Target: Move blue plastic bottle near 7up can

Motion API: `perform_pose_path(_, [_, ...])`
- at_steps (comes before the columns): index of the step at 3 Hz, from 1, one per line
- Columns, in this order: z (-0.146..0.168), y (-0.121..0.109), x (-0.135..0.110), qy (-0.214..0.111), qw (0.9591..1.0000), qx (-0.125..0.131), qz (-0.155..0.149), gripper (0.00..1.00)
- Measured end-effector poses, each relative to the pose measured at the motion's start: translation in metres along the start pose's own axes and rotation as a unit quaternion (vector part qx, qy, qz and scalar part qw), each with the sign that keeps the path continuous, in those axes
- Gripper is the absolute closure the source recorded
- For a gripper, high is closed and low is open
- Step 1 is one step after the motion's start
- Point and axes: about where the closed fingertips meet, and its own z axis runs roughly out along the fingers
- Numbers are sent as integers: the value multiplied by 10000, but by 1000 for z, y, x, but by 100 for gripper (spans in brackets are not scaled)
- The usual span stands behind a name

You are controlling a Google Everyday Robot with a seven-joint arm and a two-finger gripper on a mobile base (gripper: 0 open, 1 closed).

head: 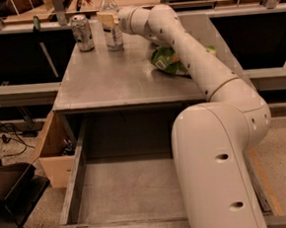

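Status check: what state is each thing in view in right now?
Bottle: upright, capped, standing on the table.
Can: upright, left of the bottle, not touching it.
Claw: at the bottle's side.
Green bag: lying crumpled on the table.
Drawer: pulled open.

One view only. Table (pixel 105 79) is viewed from high at its front side, facing down and across it; drawer (pixel 129 186) and arm (pixel 219 144) are close up. Gripper (pixel 107 20) is framed at table's far edge.
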Motion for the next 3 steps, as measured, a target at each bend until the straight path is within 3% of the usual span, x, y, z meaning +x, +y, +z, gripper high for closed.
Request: perform_pose_path(3, [0,0,-2,0,10000,-1,0,1])
